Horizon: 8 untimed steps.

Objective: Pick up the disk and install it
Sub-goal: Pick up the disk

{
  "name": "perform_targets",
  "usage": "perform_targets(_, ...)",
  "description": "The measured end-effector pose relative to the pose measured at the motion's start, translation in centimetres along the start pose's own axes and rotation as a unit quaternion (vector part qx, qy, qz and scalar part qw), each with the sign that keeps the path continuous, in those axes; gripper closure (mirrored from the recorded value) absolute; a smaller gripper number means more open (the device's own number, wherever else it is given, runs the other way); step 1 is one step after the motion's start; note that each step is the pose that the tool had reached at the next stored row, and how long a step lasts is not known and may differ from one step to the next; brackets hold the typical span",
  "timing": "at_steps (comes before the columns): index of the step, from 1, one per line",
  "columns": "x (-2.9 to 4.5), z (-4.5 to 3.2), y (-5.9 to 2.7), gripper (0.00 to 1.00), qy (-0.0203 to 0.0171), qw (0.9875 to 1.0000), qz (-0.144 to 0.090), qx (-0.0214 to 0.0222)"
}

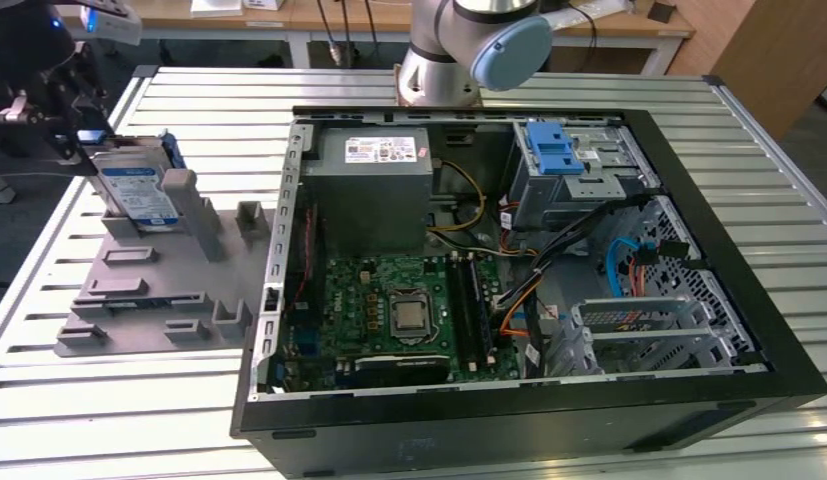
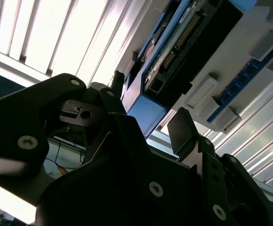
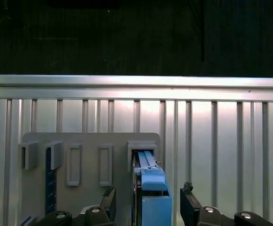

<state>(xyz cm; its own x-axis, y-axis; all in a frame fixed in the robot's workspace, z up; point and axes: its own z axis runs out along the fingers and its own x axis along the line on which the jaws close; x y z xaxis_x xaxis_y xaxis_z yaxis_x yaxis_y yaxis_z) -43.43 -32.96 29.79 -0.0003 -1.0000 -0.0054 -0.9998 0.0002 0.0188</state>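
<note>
The disk (image 1: pixel 136 192), silver with a white-and-blue label and a blue frame, stands on edge in the grey moulded holder (image 1: pixel 146 290) at the exterior view's left. My gripper (image 1: pixel 80 140) is at the disk's far end. In the first wrist view the disk's blue frame (image 3: pixel 151 188) lies between the two black fingers (image 3: pixel 109 197), with a small gap on each side. The second wrist view shows the disk's connector edge (image 2: pixel 174 52) just beyond the gripper (image 2: pixel 148 108). The gripper (image 3: pixel 148 197) is open, astride the disk.
An open computer case (image 1: pixel 733 390) lies on the slatted metal table (image 1: pixel 120 420) to the exterior view's right. Inside are a grey power supply box (image 1: pixel 373 165), a motherboard (image 1: pixel 400 310), cables and a drive cage with a blue latch (image 1: pixel 557 150). The arm's base (image 1: pixel 440 60) stands behind the case.
</note>
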Motion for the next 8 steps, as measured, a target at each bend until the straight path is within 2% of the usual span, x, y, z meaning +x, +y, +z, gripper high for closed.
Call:
perform_targets(7, -0.08, 0.79, 0.02, 0.35, -0.0003, 1.0, 0.0, -0.0001)
perform_targets(8, -0.08, 1.16, 0.05, 0.49, -0.0003, 1.0, 0.0, 0.0)
